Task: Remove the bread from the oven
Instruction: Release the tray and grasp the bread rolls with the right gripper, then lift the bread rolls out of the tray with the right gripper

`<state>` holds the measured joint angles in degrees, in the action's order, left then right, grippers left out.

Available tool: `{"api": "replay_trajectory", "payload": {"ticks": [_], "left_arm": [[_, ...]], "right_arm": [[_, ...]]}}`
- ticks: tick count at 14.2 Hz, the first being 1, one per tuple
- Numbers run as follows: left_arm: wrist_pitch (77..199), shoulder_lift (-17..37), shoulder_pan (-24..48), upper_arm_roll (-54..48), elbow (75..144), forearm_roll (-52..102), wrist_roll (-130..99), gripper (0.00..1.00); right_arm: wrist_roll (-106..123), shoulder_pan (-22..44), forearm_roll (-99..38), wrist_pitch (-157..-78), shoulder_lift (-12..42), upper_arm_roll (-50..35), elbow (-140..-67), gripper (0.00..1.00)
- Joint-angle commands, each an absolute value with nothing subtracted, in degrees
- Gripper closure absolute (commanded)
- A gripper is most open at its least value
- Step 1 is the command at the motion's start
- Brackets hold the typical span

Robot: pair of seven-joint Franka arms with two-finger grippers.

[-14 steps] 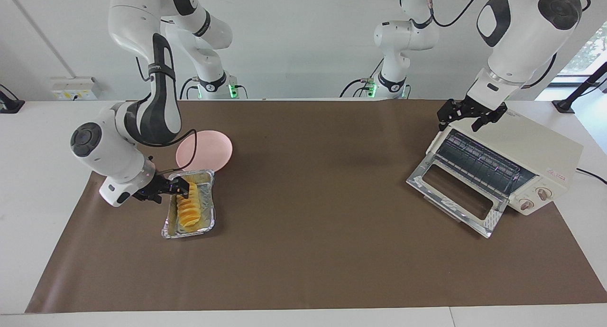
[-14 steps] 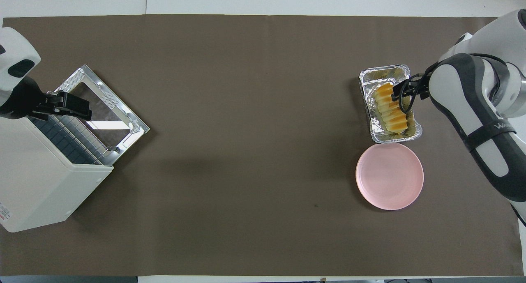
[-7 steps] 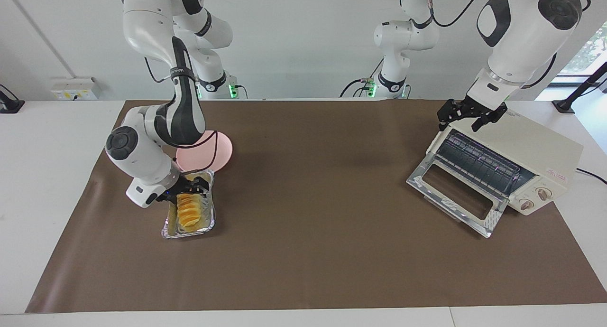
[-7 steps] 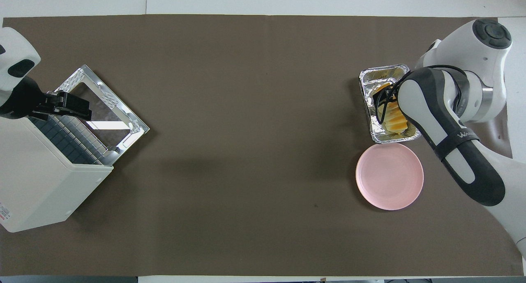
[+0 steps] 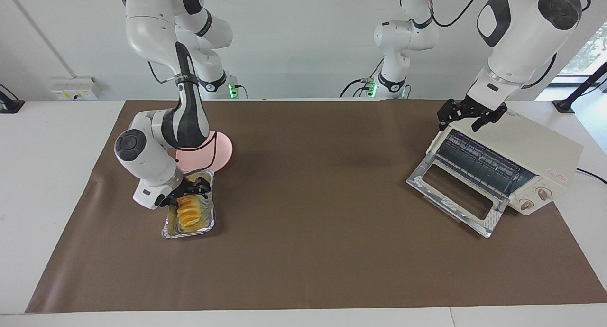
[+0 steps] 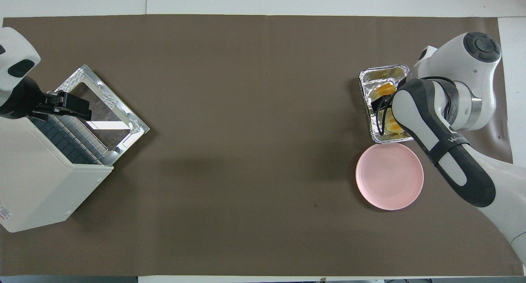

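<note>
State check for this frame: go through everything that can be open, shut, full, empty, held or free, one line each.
oven: door down, rack bare.
bread: lying in the foil tray.
foil tray: on the table, beside the pink plate.
pink plate: empty.
right gripper: open, over the bread.
left gripper: open, waiting over the oven.

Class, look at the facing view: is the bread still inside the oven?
No. The bread lies in the foil tray beside the pink plate, at the right arm's end of the table, while the oven rack is bare.
</note>
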<state>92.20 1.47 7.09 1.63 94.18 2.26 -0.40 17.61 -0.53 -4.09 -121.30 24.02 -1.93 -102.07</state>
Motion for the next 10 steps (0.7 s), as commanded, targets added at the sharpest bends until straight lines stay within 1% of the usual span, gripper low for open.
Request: {"api": "replay_trajectory", "payload": {"ticks": [1, 3, 4, 5, 10], "left_arm": [[92.37, 0.44, 7.03, 1.76, 94.66, 2.81, -1.05, 0.0], [92.37, 0.44, 7.03, 1.76, 94.66, 2.9, -1.05, 0.0], [92.37, 0.44, 7.03, 1.76, 94.66, 2.9, -0.97, 0.0], [92.37, 0.44, 7.03, 1.76, 94.66, 2.9, -1.05, 0.0], [92.37, 0.44, 7.03, 1.76, 94.66, 2.9, -1.05, 0.0]], "right_arm": [[20.38, -0.97, -2.81, -124.1, 21.97, -2.29, -105.91, 0.17], [20.48, -0.97, -2.72, -124.01, 21.97, -2.29, -105.91, 0.61], [20.48, -0.88, -2.64, -124.01, 21.97, -2.29, -105.91, 0.86], [20.48, -0.88, -1.68, -123.93, 21.97, -2.29, -105.82, 1.0], [20.39, -0.79, 0.44, -123.14, 21.97, -2.29, -104.51, 1.0]]}}
